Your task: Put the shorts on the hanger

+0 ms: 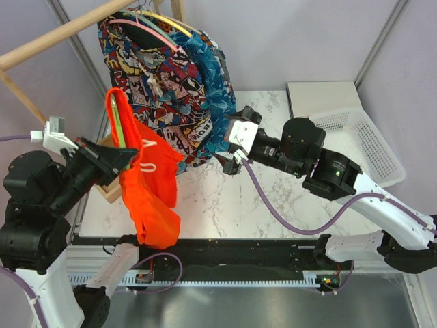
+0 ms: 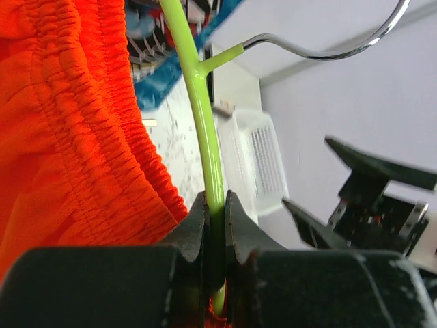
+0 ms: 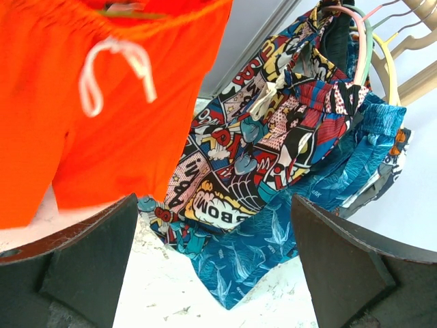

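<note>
While I'm looking down from above, the left pincer (image 1: 126,156) holds the hanger (image 1: 116,126) up at the worktop's (image 1: 273,205) left edge, with the shorts (image 1: 147,184) draped over it and dangling. The right pincer (image 1: 229,140) hangs spread open beside the comic-print garment (image 1: 160,75). Left wrist view: fingers (image 2: 194,232) clamped tight on the green bar, orange waistband right beside. Right wrist view: fingers wide apart, shorts hanging ahead, upper left.

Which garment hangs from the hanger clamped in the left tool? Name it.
The orange-red shorts, on the lime-green hanger in the left tool; the comic-print garment and blue patterned garment hang from the wooden rail.
</note>
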Controlling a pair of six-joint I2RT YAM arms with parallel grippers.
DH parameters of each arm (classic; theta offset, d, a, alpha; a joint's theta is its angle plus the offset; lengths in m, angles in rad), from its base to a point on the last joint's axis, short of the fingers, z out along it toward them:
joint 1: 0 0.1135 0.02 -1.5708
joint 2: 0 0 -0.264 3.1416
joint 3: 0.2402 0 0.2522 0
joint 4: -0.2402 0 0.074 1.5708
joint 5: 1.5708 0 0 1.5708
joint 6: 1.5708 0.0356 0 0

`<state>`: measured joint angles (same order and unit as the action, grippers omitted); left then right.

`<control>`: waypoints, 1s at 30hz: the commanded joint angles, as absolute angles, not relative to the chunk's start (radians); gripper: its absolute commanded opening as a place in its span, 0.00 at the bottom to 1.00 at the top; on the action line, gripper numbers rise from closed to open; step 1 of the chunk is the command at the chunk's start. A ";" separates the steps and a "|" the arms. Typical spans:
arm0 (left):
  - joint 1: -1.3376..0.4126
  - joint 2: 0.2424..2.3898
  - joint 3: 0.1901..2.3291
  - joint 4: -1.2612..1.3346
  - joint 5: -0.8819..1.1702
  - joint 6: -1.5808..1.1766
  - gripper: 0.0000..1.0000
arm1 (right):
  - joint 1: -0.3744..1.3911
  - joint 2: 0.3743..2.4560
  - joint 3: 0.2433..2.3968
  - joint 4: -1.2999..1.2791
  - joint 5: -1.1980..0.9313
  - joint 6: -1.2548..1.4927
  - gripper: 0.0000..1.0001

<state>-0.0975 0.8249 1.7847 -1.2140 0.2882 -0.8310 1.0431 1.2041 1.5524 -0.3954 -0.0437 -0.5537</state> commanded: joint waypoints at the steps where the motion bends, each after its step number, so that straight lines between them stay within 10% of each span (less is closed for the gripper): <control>1: -0.092 0.925 1.879 -0.942 0.083 -0.894 0.02 | 1.040 1.203 1.566 -0.334 -0.025 -0.554 0.98; 30: -0.087 1.456 1.999 -0.225 -0.135 -0.813 0.02 | 1.002 1.085 1.430 -0.295 -0.006 -0.535 0.98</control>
<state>-0.0944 1.4334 1.9015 -0.4370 -0.0814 -0.8658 1.0138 1.1152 1.4433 -0.3359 -0.0242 -0.5461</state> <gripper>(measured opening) 0.084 0.982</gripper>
